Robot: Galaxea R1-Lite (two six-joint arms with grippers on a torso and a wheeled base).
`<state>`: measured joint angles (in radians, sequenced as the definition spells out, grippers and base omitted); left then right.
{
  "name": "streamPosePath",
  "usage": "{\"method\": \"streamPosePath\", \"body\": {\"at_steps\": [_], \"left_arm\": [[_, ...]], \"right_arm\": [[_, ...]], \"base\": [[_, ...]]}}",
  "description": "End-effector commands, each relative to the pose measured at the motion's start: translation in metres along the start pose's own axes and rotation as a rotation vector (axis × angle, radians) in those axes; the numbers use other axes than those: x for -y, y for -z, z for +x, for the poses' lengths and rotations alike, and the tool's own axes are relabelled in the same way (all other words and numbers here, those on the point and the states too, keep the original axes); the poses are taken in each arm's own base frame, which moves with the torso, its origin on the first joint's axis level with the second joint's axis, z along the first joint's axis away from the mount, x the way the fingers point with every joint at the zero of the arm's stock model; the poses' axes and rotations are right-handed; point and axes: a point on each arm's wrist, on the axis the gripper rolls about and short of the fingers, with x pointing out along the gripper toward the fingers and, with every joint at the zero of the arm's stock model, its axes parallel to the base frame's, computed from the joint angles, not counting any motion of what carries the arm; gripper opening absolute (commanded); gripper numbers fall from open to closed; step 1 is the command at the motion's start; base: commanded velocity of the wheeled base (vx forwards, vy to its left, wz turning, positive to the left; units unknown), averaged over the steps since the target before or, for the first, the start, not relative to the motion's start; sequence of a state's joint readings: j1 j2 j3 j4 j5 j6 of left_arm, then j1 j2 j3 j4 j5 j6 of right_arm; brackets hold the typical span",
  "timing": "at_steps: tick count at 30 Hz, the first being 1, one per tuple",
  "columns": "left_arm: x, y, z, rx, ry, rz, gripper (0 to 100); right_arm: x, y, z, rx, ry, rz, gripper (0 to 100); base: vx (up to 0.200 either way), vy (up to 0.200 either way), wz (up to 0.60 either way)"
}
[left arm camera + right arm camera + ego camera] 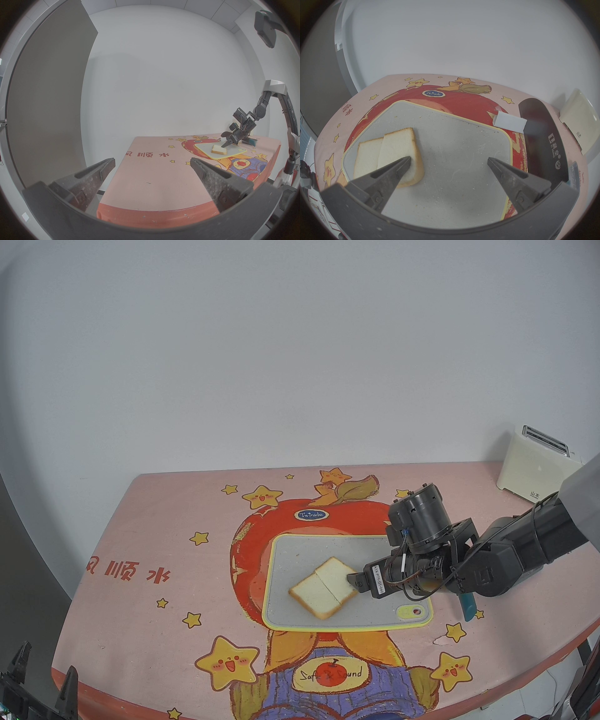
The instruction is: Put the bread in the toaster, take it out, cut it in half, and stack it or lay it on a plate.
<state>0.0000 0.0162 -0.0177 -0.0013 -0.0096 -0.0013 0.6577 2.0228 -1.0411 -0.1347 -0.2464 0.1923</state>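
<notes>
1. Nearest, my left gripper [152,161] hangs well short of the cutting board [294,552], off the table's [156,521] near-left edge, jaws wide apart.
2. My right gripper [448,160] is low over the board's right part, jaws spread and holding nothing.
3. One fingertip [401,164] is right at the bread [325,587], which lies as two cut halves side by side mid-board.
4. The knife [540,137] rests with its blade upright just off the board's right edge.
5. The toaster [534,468] stands well beyond the board, far right.

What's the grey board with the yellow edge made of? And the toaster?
The grey cutting board with the yellow rim looks like matte plastic: dull, lightly scratched. The cream box-shaped toaster seems smooth plastic, though painted metal is possible.
</notes>
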Motion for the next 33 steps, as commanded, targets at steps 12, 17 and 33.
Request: {"method": "streamPosePath", "body": {"at_steps": [12, 17, 33], "left_arm": [[0.000, 0.005, 0.001, -0.007, 0.001, 0.000, 100], [0.000, 0.005, 0.001, -0.007, 0.000, 0.000, 100], [0.000, 0.005, 0.001, -0.007, 0.000, 0.000, 100]], "right_arm": [[-0.005, 0.007, 0.001, -0.024, 0.000, -0.019, 0], [-0.005, 0.005, -0.001, -0.012, -0.002, -0.014, 0], [0.005, -0.018, -0.043, 0.117, -0.021, 0.026, 0]], "base": [[0.000, 0.000, 0.00], [0.000, 0.000, 0.00], [0.000, 0.000, 0.00]]}}
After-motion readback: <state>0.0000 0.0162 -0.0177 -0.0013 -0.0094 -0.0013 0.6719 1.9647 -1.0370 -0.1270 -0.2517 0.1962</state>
